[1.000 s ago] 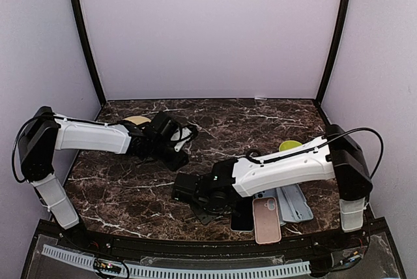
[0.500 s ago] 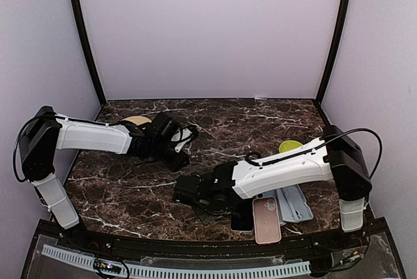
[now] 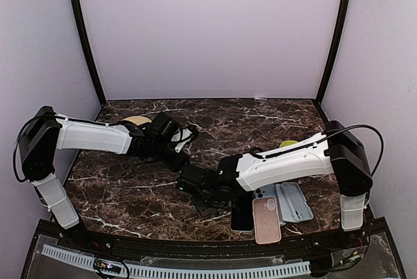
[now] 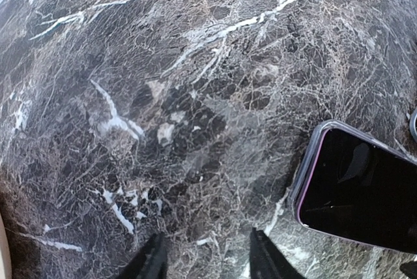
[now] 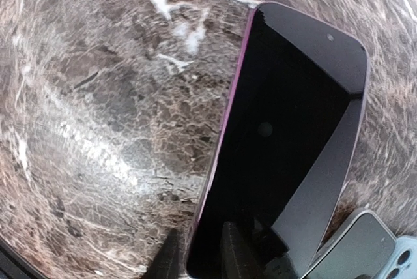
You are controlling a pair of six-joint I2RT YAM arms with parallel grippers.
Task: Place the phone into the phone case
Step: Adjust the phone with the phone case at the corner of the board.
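**A:** What moved in that last second?

**B:** Your right arm. It has slid slightly right and a bit further up the table, so the right gripper now sits at the near corner of the phone. The phone is down on the marble, near the pink case. Your left arm hasn't budged.

**A:** Is the claw actually holding it?

**B:** Honestly can't tell. The fingers are narrow and straddle the phone's long edge, but whether they're pinching or just resting, no idea. There's a purple rim round the phone, but that's its own frame, not a case.

**A:** And the left?

**B:** Your left gripper hovers low over bare marble with the arm stretched out. Its fingers are partly apart with nothing between them, and the phone is just off to one side.
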